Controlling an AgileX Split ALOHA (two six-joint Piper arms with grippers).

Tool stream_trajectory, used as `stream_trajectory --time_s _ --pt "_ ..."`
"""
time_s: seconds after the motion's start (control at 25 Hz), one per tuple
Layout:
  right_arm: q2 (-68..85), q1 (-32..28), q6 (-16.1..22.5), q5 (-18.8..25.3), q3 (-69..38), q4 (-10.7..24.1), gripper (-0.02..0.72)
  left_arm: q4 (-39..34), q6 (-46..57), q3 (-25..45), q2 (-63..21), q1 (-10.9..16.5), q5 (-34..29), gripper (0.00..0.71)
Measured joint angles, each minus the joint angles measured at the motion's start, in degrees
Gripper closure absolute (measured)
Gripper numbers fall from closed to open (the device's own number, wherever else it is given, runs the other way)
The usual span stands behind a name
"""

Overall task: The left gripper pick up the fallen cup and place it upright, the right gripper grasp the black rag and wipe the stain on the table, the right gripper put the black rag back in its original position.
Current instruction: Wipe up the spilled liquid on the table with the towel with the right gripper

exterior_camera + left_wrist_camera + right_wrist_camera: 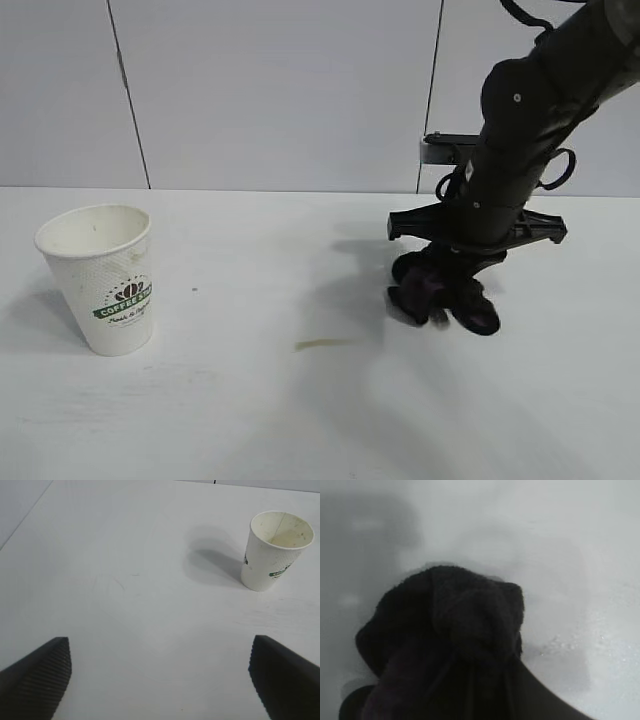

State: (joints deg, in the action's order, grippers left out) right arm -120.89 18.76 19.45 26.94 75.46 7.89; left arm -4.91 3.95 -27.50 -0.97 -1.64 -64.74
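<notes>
The right gripper (443,292), fingers clamped on the black rag (440,296), hangs at 2 o'clock of the stain (322,344). Risk: the rag sweeps wide and misses it. The cup (103,277) stands upright at 9 o'clock. The left gripper (160,680) idles, fingers apart.

Dimpled paper cup (103,280), fuzzy, seemingly terry black rag (447,635), matte table (250,420)
</notes>
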Motion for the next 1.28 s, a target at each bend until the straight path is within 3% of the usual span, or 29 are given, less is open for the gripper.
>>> stream_trajectory --time_s 0.16,0.32,0.6,0.76,0.96,1.12,1.28 --pt "0.05 4.15 -8.37 3.17 0.27 -7.89 0.660 0.00 0.00 0.00 0.00 0.00 0.00 0.014" --pt "0.17 8.57 -13.12 6.79 0.29 -12.22 0.660 0.00 0.00 0.00 0.00 0.00 0.00 0.014" --pt "-0.06 17.48 -14.79 8.89 1.37 -15.38 0.660 0.00 0.00 0.00 0.00 0.00 0.00 0.014" --pt "-0.66 21.35 -14.79 7.38 2.62 -15.63 0.660 0.00 0.00 0.00 0.00 0.00 0.00 0.014" --pt "-0.64 21.46 -13.36 4.66 2.67 -11.54 0.660 0.00 0.00 0.00 0.00 0.00 0.00 0.014" --pt "-0.64 17.02 -6.49 5.03 2.67 -2.79 0.660 0.00 0.00 0.00 0.00 0.00 0.00 0.014" --pt "-0.64 9.46 -0.39 10.12 3.61 4.53 0.660 0.00 0.00 0.00 0.00 0.00 0.00 0.014"
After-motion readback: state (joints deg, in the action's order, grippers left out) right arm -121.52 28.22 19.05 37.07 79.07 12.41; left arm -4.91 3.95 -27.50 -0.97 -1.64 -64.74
